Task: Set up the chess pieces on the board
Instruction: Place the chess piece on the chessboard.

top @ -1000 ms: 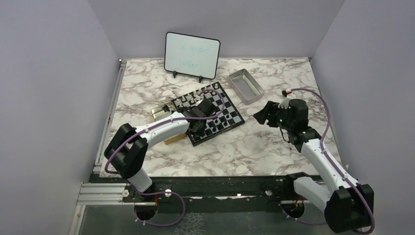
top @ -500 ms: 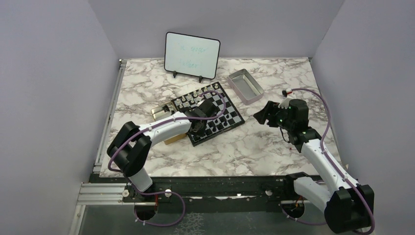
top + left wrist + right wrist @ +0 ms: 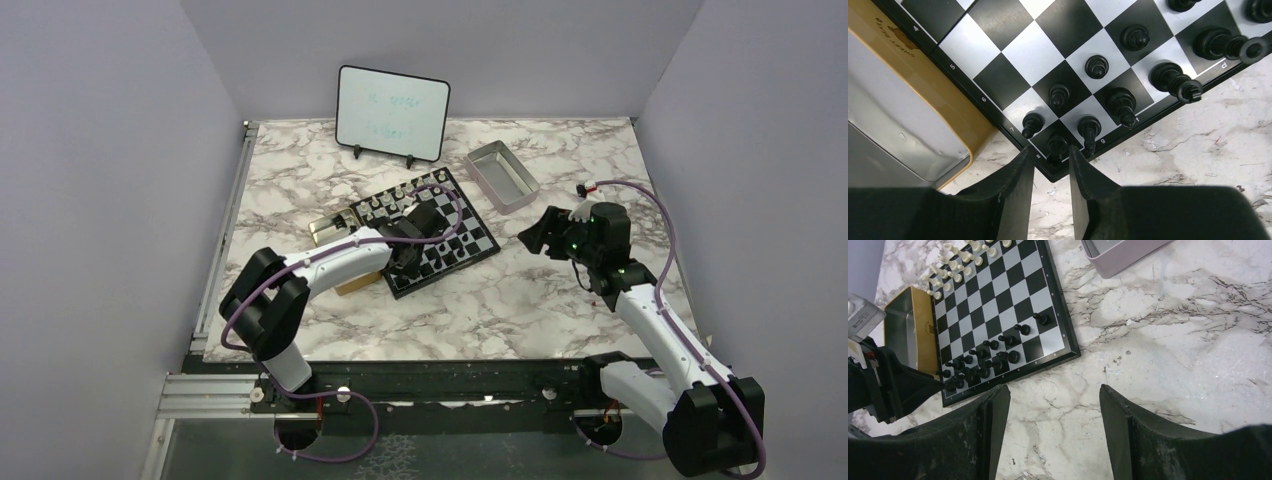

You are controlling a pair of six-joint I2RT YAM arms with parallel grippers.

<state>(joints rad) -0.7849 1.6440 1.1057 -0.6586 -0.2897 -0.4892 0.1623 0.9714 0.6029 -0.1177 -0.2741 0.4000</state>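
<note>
Straddling a black chess piece (image 3: 1057, 145) on the near corner square of the board (image 3: 1068, 22) with the fingers of the left gripper (image 3: 1051, 150) narrowly apart, just right of the tan box (image 3: 923, 75), and hovering the right gripper (image 3: 1053, 388), fingers wide apart and holding nothing, above the marble table (image 3: 1173, 340) right of the board.

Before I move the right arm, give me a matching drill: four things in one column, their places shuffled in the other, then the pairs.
Things
1. whiteboard
2. tray
3. box
4. right gripper

Places
A. over bare table, right of the board
B. upright at the table's far edge
C. beside the board's left edge
D. off the board's far right corner, apart from it

Pairs: 1-B, 2-D, 3-C, 4-A
</note>
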